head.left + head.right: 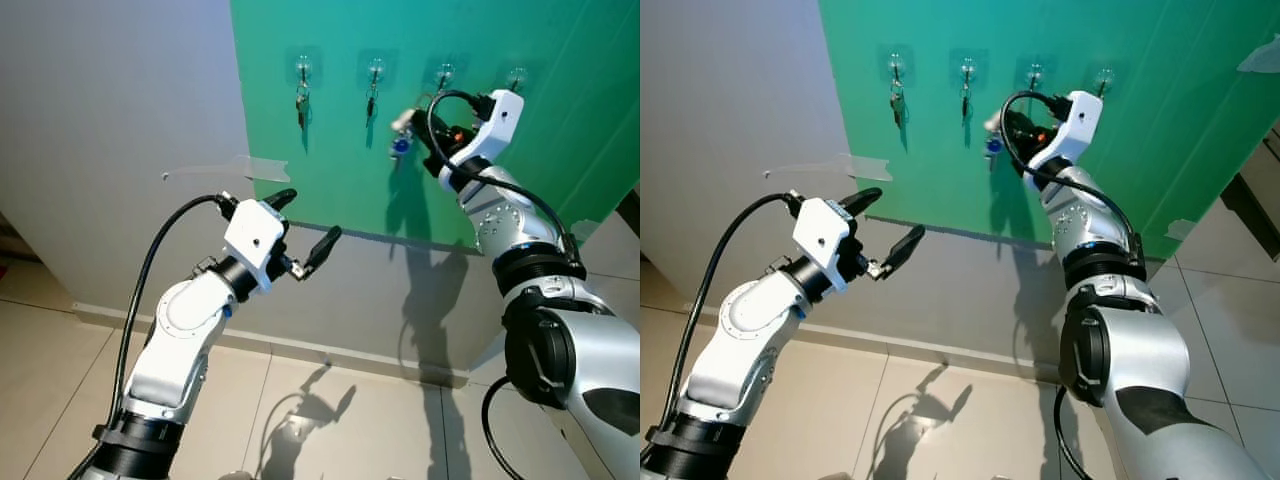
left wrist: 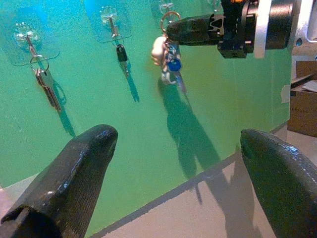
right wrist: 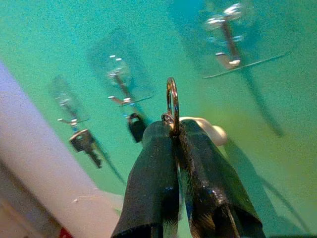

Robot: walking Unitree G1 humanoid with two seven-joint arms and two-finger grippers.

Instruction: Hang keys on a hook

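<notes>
A green board [image 1: 330, 150] on the wall carries a row of clear hooks. A silver key set [image 1: 302, 100] hangs on the leftmost hook and a black key [image 1: 372, 100] on the second. My right gripper [image 1: 415, 120] is raised to the board and shut on a key bunch [image 1: 401, 143] with a blue tag and a white fob. Its ring [image 3: 172, 99] sticks up from the closed fingertips, just below and beside the empty third hook [image 3: 225, 25], apart from it. My left gripper [image 1: 305, 225] hangs open in front of the wall, lower and to the left, holding nothing.
An empty fourth hook [image 1: 517, 75] sits at the right end of the row. Below the board is a grey wall [image 1: 380, 290], then a tiled floor [image 1: 320, 410]. Clear tape [image 1: 215, 170] sticks out at the board's left edge. A cardboard box [image 2: 302, 99] stands to the right.
</notes>
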